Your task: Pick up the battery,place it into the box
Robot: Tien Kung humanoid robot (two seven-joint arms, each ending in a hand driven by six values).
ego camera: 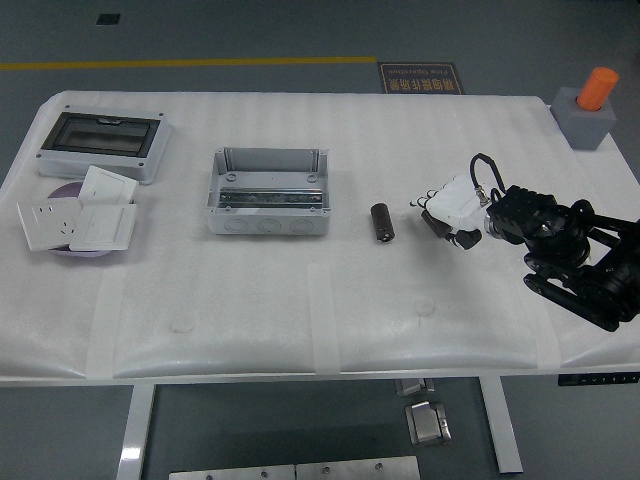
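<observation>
Your white surface carries everything. Open grey box sits centre, only a metal rail in it that you can see. Right hand comes in from the right, fingers loosely apart, holding nothing. Battery lies on its side between box and hand, near the fingertips, not touching.

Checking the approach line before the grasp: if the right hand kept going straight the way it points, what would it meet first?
Probably the battery: the right hand points left across the table straight toward it, with bare table between.
</observation>
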